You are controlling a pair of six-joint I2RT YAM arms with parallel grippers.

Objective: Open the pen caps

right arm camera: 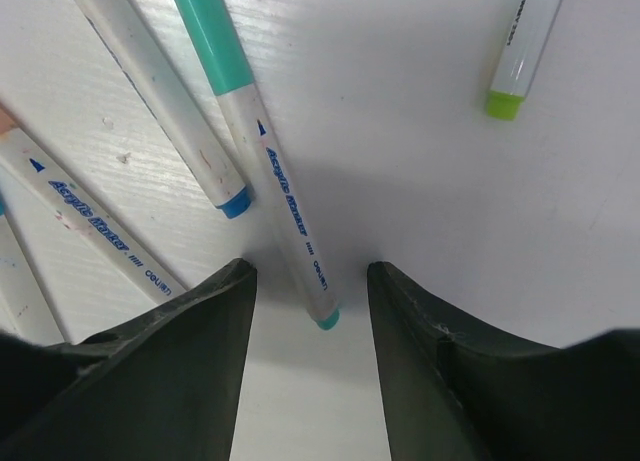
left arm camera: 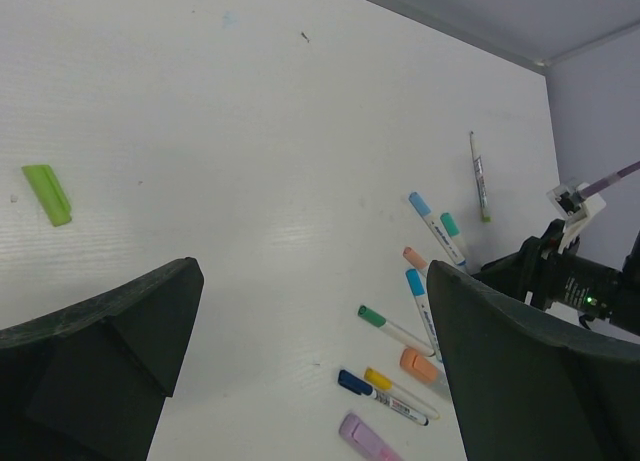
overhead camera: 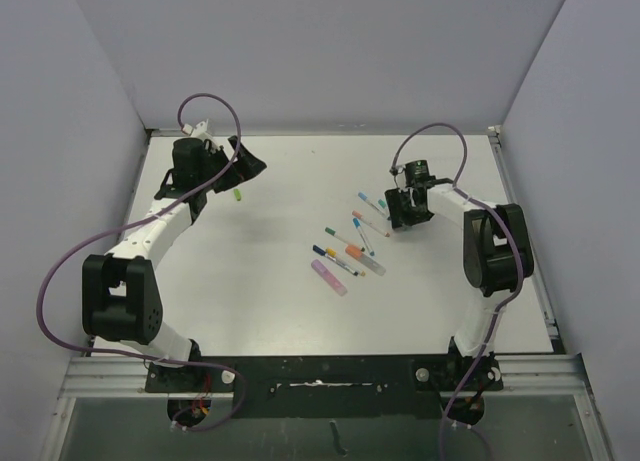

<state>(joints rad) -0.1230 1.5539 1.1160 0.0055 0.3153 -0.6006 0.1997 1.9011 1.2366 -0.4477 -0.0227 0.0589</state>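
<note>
A loose green pen cap [overhead camera: 238, 194] lies alone on the table near my left gripper [overhead camera: 250, 167]; it also shows in the left wrist view [left arm camera: 47, 193]. My left gripper [left arm camera: 312, 281] is wide open and empty above the table. Several capped pens lie in a cluster at mid-table, with a thick orange-capped pen [overhead camera: 355, 252] and a thick purple pen [overhead camera: 328, 277] beside them. My right gripper [overhead camera: 398, 221] is low over the cluster. In the right wrist view it [right arm camera: 310, 276] is open, its fingers on either side of the tail of a teal-capped pen [right arm camera: 265, 151], not touching it.
An uncapped pen with a green tip [right arm camera: 520, 61] lies just beyond the right gripper and also shows in the left wrist view [left arm camera: 480, 176]. Blue-capped [left arm camera: 420, 203], green-capped [left arm camera: 370, 316], dark blue [left arm camera: 352, 383] and yellow [left arm camera: 378, 379] pens lie close together. Walls enclose the table.
</note>
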